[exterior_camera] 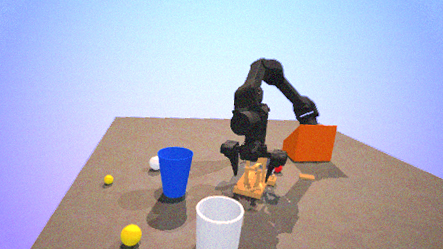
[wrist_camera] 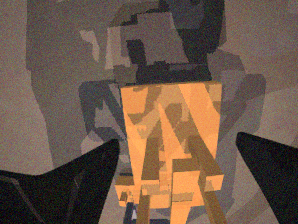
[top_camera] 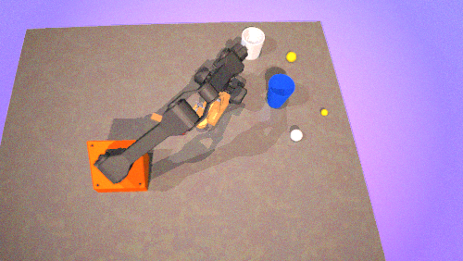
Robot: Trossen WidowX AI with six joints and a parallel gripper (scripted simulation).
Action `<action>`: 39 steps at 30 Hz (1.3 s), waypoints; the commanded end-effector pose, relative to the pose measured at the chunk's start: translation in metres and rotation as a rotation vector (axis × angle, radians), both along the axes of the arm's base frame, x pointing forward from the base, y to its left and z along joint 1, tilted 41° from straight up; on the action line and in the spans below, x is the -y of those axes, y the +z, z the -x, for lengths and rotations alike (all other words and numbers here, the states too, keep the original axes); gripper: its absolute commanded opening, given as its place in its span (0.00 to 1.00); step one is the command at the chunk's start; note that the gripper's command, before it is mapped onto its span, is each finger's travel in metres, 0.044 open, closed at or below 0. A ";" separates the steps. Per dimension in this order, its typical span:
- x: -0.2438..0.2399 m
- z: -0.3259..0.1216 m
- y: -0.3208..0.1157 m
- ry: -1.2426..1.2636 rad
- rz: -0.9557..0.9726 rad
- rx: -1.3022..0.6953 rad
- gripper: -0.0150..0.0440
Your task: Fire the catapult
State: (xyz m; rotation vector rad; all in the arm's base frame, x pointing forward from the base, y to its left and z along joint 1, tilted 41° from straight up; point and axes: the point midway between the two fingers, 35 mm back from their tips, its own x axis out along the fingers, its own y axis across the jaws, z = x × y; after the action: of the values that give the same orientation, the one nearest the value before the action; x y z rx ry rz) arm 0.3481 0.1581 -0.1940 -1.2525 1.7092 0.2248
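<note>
The wooden catapult (top_camera: 223, 103) (exterior_camera: 248, 191) (wrist_camera: 202, 95) stands on the table under the arm. My gripper (exterior_camera: 252, 178) (wrist_camera: 178, 141) is open and empty, with one finger on each side of the catapult. The fingertips are low, around the height of its frame; I cannot tell whether they touch it. The red ball (exterior_camera: 278, 169) lies behind the catapult in the exterior view, partly hidden by a finger. It is nearly hidden under the arm in the top view. The white mug (top_camera: 252, 46) (exterior_camera: 218, 236) stands upright beyond the gripper, its opening upward.
A blue cup (top_camera: 280, 90) (exterior_camera: 174, 172) stands beside the mug's area. Two yellow balls (top_camera: 291, 56) (top_camera: 324, 112) and a white ball (top_camera: 296, 135) (exterior_camera: 154, 163) lie around it. A small wooden block (top_camera: 156, 118) (exterior_camera: 307, 177) lies near the orange arm base (top_camera: 134, 176) (exterior_camera: 312, 142).
</note>
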 end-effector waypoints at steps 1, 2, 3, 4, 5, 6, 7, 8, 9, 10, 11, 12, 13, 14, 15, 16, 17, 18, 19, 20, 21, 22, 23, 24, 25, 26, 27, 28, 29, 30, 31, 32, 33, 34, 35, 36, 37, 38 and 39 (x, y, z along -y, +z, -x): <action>0.005 0.004 -0.004 0.004 0.013 -0.013 1.00; 0.005 0.004 -0.004 0.004 0.013 -0.013 1.00; 0.005 0.004 -0.004 0.004 0.013 -0.013 1.00; 0.005 0.004 -0.004 0.004 0.013 -0.013 1.00; 0.005 0.004 -0.004 0.004 0.013 -0.013 1.00; 0.005 0.004 -0.004 0.004 0.013 -0.013 1.00; 0.005 0.004 -0.004 0.004 0.013 -0.013 1.00; 0.005 0.004 -0.004 0.004 0.013 -0.013 1.00; 0.005 0.004 -0.004 0.004 0.013 -0.013 1.00; 0.005 0.004 -0.004 0.004 0.013 -0.013 1.00; 0.005 0.004 -0.004 0.004 0.013 -0.013 1.00; 0.005 0.004 -0.004 0.004 0.013 -0.013 1.00; 0.005 0.004 -0.004 0.004 0.013 -0.013 1.00; 0.005 0.004 -0.004 0.004 0.013 -0.013 1.00; 0.005 0.004 -0.004 0.004 0.013 -0.013 1.00; 0.005 0.004 -0.004 0.004 0.013 -0.013 1.00; 0.005 0.004 -0.004 0.004 0.013 -0.013 1.00; 0.005 0.004 -0.004 0.004 0.013 -0.013 1.00; 0.005 0.004 -0.004 0.004 0.013 -0.013 1.00; 0.005 0.004 -0.004 0.004 0.013 -0.013 1.00; 0.005 0.004 -0.004 0.004 0.013 -0.013 1.00; 0.005 0.004 -0.004 0.004 0.013 -0.013 1.00; 0.005 0.004 -0.004 0.004 0.013 -0.013 1.00; 0.005 0.004 -0.004 0.004 0.013 -0.013 1.00; 0.005 0.004 -0.004 0.004 0.013 -0.013 1.00; 0.005 0.004 -0.004 0.004 0.013 -0.013 1.00; 0.005 0.004 -0.004 0.004 0.013 -0.013 1.00; 0.005 0.004 -0.004 0.004 0.013 -0.013 1.00; 0.005 0.004 -0.004 0.004 0.013 -0.013 1.00; 0.005 0.004 -0.004 0.004 0.013 -0.013 1.00; 0.005 0.004 -0.004 0.004 0.013 -0.013 1.00; 0.005 0.004 -0.004 0.004 0.013 -0.013 1.00; 0.002 0.002 -0.002 0.000 0.004 -0.005 0.96; 0.002 0.002 -0.002 0.000 0.004 -0.005 0.91; 0.002 0.002 -0.002 0.000 0.004 -0.005 0.87; 0.002 0.002 -0.002 0.000 0.004 -0.005 0.82; 0.002 0.002 -0.002 0.000 0.004 -0.005 0.78; 0.002 0.002 -0.002 0.000 0.004 -0.005 0.73; 0.002 0.002 -0.002 0.000 0.004 -0.005 0.69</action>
State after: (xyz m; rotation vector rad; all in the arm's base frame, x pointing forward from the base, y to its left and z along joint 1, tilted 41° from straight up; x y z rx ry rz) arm 0.3464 0.1563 -0.1958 -1.2560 1.7149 0.2250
